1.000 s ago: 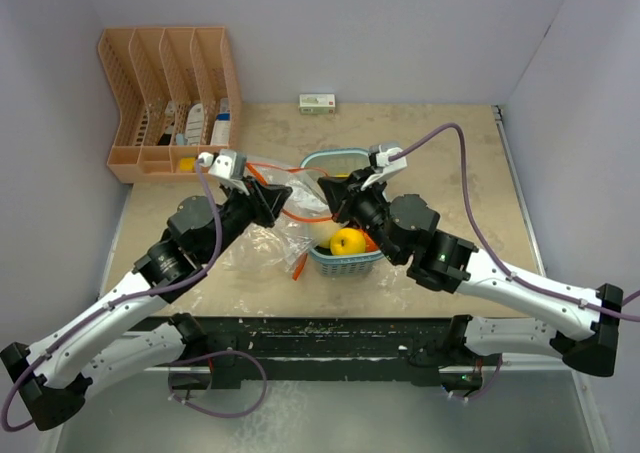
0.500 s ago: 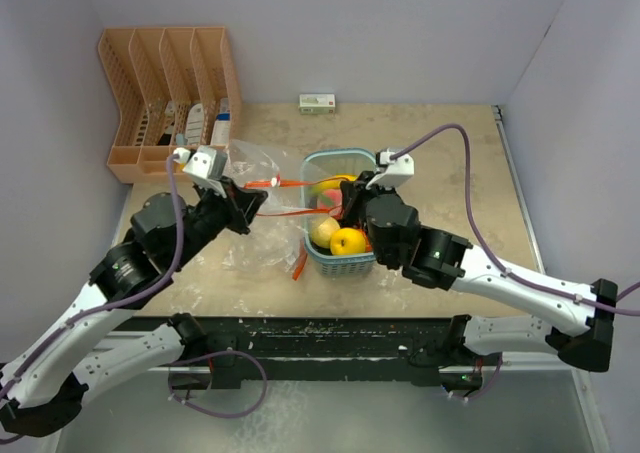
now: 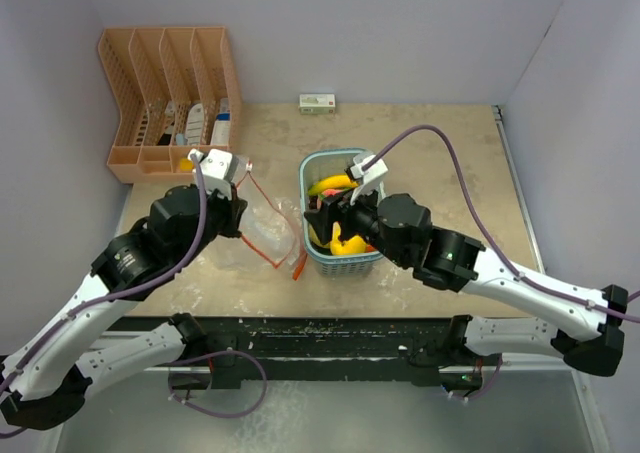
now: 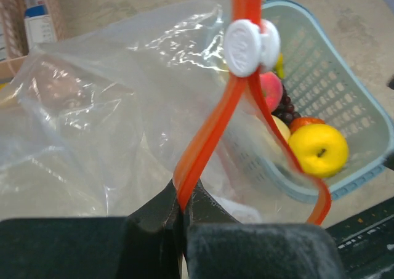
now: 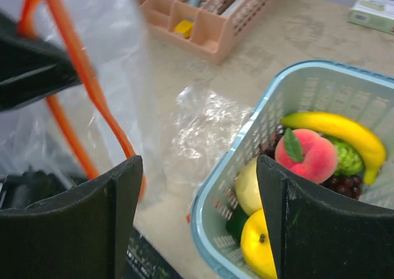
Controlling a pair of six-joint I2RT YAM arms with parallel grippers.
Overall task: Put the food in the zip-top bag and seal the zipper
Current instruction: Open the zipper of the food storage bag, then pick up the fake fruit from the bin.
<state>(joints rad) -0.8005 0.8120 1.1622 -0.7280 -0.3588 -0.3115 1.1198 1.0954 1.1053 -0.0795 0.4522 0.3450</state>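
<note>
Pale grey walls close in a beige surface (image 3: 430,163), with a peach-coloured slotted organizer (image 3: 170,83) in the back left corner and a small white-green box (image 3: 317,102) at the back wall. Near the middle stands a light blue mesh basket (image 3: 330,154), and all the food visible sits inside it: a banana (image 5: 335,134), a pink-yellow peach (image 5: 306,156), a dark grape bunch (image 5: 341,183), a yellow round fruit (image 5: 258,242) at the near end, a paler yellow fruit (image 5: 248,186) beside it, and a small orange piece (image 4: 306,122) seen from the left wrist. The clear zip-top bag (image 3: 262,223) lies crumpled just to the left of the basket, part of it lifted off the surface. The left gripper (image 4: 181,208) is clenched on the orange-red zipper (image 4: 209,137), the strip pinched flat between its fingertips and running up from them to a white slider (image 4: 249,45), where it splits into two bands, the mouth gaping toward the basket. The right gripper (image 5: 198,168) is released, its fingers spread wide with nothing between them, above the basket's left rim, the fruit to one side of it and the raised bag mouth to the other, touching neither.
</note>
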